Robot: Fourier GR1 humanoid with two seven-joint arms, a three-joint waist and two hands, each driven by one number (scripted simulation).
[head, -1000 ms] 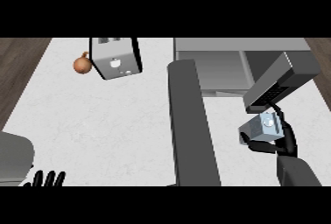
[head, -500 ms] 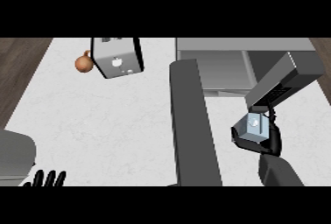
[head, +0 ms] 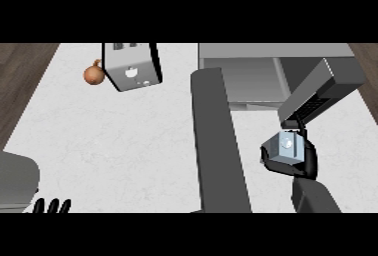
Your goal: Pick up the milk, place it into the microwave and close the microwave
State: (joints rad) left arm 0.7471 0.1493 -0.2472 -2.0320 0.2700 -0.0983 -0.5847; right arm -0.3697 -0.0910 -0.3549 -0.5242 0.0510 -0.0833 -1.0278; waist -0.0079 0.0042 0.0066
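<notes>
While the right robot hand point(head: 304, 167) grasps the milk point(head: 286, 145), apparently clear of the desk point(head: 111, 140), the pick-up looks done. The milk sits in that grasp, not yet in the microwave point(head: 247, 82), whose cavity lies ahead of the hand and to its left. The open door point(head: 218, 150) stands just left of the hand. Placing the milk inside and shutting the door remain. The left robot hand point(head: 52, 206) rests released at the view's lower edge.

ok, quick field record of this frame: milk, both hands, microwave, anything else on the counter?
milk: carton in right hand, near the microwave opening, not inside yet
right hand: fingers curled round the milk
left hand: open, resting at lower left edge
microwave: door open
other: toaster, brown round item beside it
</notes>
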